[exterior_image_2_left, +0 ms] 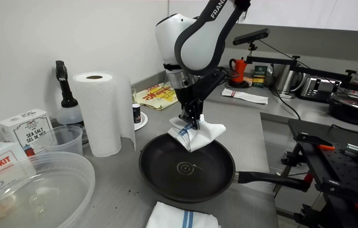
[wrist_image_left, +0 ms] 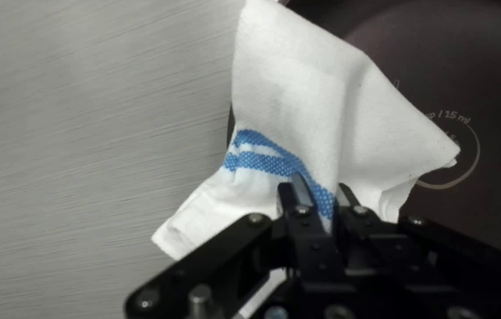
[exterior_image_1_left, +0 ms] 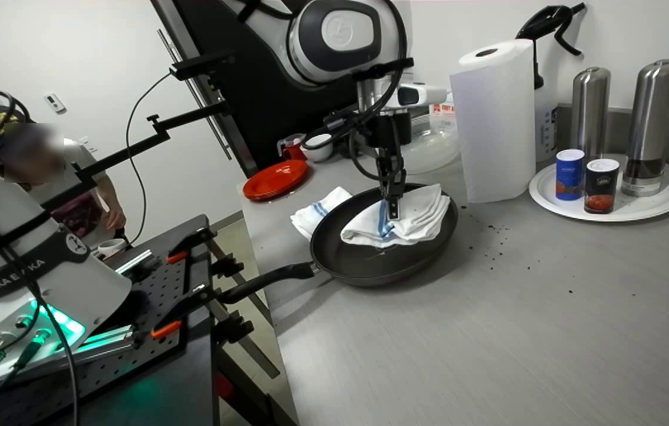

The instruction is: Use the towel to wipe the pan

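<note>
A white towel with blue stripes is pinched in my gripper; the towel also shows in an exterior view and in the wrist view. The gripper's fingers are closed on a fold at the blue stripe. The towel hangs at one side of the black pan, partly over its inside and partly past its rim. Whether its underside touches the pan is hard to tell. The pan lies on the grey counter, its handle pointing past the counter edge.
A second folded white towel lies beside the pan. A paper towel roll, a white plate with shakers and mills, a clear plastic bowl and red plates stand around it. Dark crumbs lie on the counter.
</note>
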Motion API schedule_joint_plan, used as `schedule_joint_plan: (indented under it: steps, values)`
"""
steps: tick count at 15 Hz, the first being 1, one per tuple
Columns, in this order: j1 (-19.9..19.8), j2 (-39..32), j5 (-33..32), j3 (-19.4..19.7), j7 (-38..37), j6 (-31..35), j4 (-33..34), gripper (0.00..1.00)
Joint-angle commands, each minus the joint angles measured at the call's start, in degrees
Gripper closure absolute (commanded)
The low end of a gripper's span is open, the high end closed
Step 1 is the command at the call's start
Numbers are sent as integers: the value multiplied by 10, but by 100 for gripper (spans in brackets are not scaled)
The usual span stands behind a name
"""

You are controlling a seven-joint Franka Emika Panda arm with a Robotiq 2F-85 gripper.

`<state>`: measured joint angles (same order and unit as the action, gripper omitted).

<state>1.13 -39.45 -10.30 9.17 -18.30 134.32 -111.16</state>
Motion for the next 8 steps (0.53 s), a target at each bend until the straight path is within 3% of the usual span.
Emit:
schedule_joint_plan:
  steps: [1, 8]
  values:
    - [8, -44, -9, 12, -1, 7, 38, 97]
    - [7, -105, -8, 39, -6, 7, 92, 97]
